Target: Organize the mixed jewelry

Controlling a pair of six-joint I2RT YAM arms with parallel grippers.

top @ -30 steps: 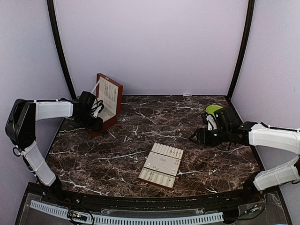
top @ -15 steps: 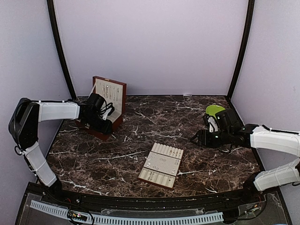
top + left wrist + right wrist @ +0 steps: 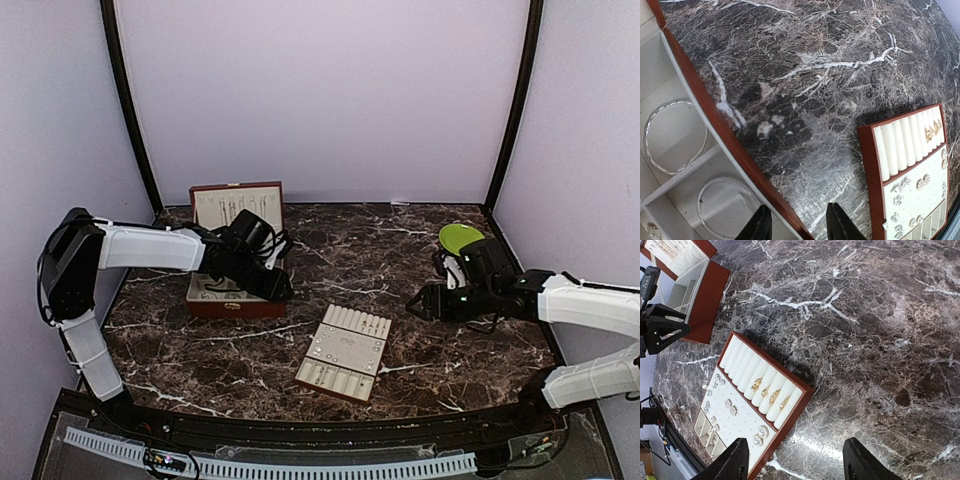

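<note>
Left end effector (image 3: 798, 210) sits at the right near corner of the box (image 3: 237, 308), one finger inside the wall and one outside. Honestly we can't tell whether it's pinching that wall or just straddling it; the wrist view seems to show a sliver of gap on each side. The right end effector (image 3: 797, 442) hangs wide open with nothing in it, over the counter (image 3: 450, 350) just right of the tray (image 3: 785, 427).

Our read is that the step in hand is getting the box placed and squared up just left of centre before any sorting happens. To do that well, we'd keep the wall centred between the fingers and the base flat on the counter. We'd also go slow so the two bangles (image 3: 675, 131) lying in the box compartments don't hop the dividers. The lid (image 3: 237, 207) stands upright at the far side, so a jerky move could flop it. We'd keep the box well apart from the tray too.

Most of the jewelry (image 3: 761, 432) is on the tray, near the middle of the counter. The pieces are too small for us to say which way each one points. The rings (image 3: 771, 396) sit in a row across the rolls, along the tray's short side. The tray's long axis runs near to far, leaning a bit right. The bangles lie flat and round, so they have no long axis.
</note>
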